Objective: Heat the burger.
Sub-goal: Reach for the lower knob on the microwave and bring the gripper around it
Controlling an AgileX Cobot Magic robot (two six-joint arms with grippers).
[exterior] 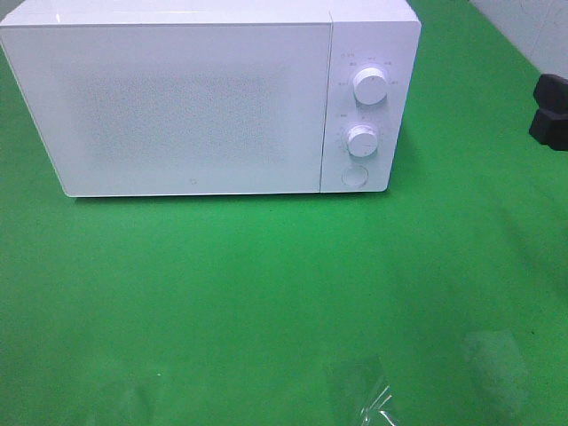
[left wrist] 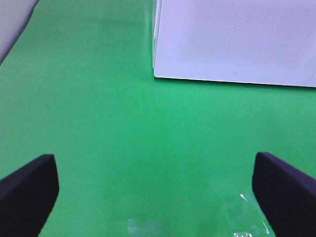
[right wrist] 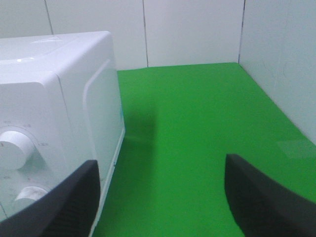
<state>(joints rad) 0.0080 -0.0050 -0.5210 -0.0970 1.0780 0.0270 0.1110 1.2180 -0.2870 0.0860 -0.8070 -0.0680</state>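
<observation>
Bright green and flat, the worktop (exterior: pixel 266 293) runs across all three of our views, and a white tiled wall (right wrist: pixel 192 29) rises behind it. We cannot tell where the round burger is, as none of our pictures shows it.

What we do see is a white box-shaped microwave oven (exterior: pixel 186 106) standing on the worktop. Its wide front door (exterior: pixel 177 111) sits flush with the casing, and we can make out nothing through the speckled window in it. On the microwave's control panel, right of the door, are a large white upper knob (exterior: pixel 370 86), a smaller white lower knob (exterior: pixel 361 140) beneath it, and a round button (exterior: pixel 355 177) at the foot. In front of the microwave, well apart from it, a patch of crinkled clear film (exterior: pixel 373 399) lies on the worktop.

Our left tool (left wrist: pixel 154 168) hovers over the worktop in front of the microwave's left front corner, its black jaws spread wide with nothing between them. Our right tool (right wrist: pixel 160 168) is off the microwave's right side, near the panel end. Its dark jaws also stand well apart and hold nothing. In the high view its black fingers (exterior: pixel 550 91) show to the right of the microwave, apart from the casing.
</observation>
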